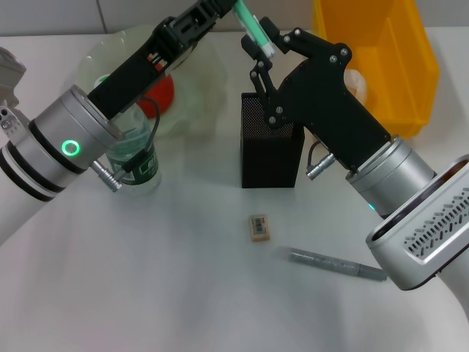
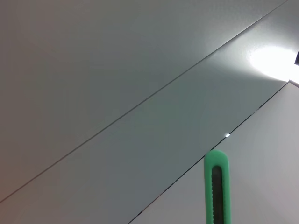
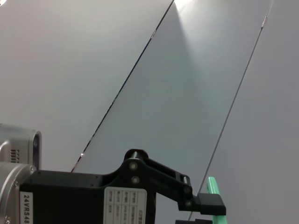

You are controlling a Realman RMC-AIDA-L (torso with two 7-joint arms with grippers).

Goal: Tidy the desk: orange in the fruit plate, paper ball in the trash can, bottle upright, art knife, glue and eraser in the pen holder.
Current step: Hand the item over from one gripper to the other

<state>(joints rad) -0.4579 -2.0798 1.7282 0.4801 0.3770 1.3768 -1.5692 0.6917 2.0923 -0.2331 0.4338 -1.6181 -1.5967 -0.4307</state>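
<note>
- Head view alone: right gripper (image 1: 262,45) clamped on the green art knife (image 1: 254,29) above the pen holder (image 1: 270,141); eraser (image 1: 259,226) on desk.
- Left gripper's opening cannot be told, cut off at the frame edge.

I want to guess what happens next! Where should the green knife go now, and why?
Probably over to the right hand, then down into the black mesh pen holder. The left hand holds the green art knife high in the air, its lower end gripped between the right hand's fingers, and the holder's open top sits just below them. The knife isn't inside yet.
</note>
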